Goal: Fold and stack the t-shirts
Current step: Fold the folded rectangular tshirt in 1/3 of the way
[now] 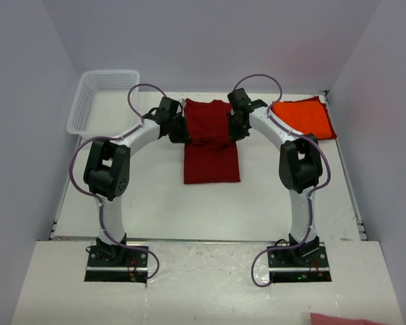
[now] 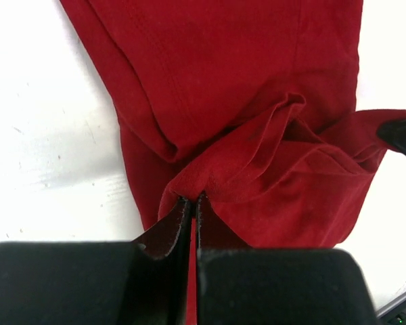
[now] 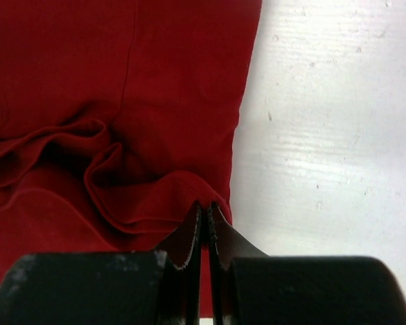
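A dark red t-shirt (image 1: 211,159) lies in the middle of the table, folded into a long strip. Its middle is lifted and bunched between the two grippers. My left gripper (image 1: 182,133) is shut on the shirt's left edge; in the left wrist view the jaws (image 2: 192,198) pinch a raised fold of red cloth (image 2: 257,156). My right gripper (image 1: 235,128) is shut on the right edge, and its jaws (image 3: 205,205) clamp a ridge of red cloth (image 3: 122,101). A folded orange t-shirt (image 1: 304,116) lies flat at the back right.
A white mesh basket (image 1: 101,99) stands at the back left corner. White walls enclose the table on three sides. A scrap of pink cloth (image 1: 345,319) shows at the bottom right edge, off the table. Bare table (image 1: 210,210) lies in front of the red shirt.
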